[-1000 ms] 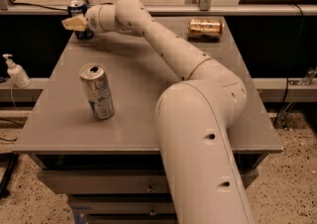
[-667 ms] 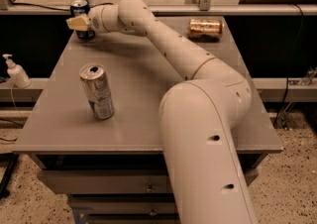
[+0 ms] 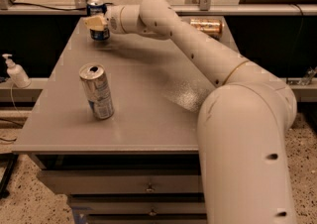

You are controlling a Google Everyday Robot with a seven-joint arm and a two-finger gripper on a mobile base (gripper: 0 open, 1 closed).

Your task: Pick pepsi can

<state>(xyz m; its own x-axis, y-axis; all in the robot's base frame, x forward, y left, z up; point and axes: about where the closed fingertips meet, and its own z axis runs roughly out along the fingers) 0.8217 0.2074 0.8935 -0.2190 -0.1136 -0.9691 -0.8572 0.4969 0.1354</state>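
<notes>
We are at the grasp step: our tool (image 3: pixel 97 22) sits across the middle of the pepsi can (image 3: pixel 96 7), which stands upright on the desk (image 3: pixel 148 94), well beyond the silver can (image 3: pixel 97 91). The tool is clamped. Next, we judge, it needs a straight lift. The pepsi can is a smooth metal cylinder, dark blue with a shiny top; the desk is matt grey and flat.
</notes>
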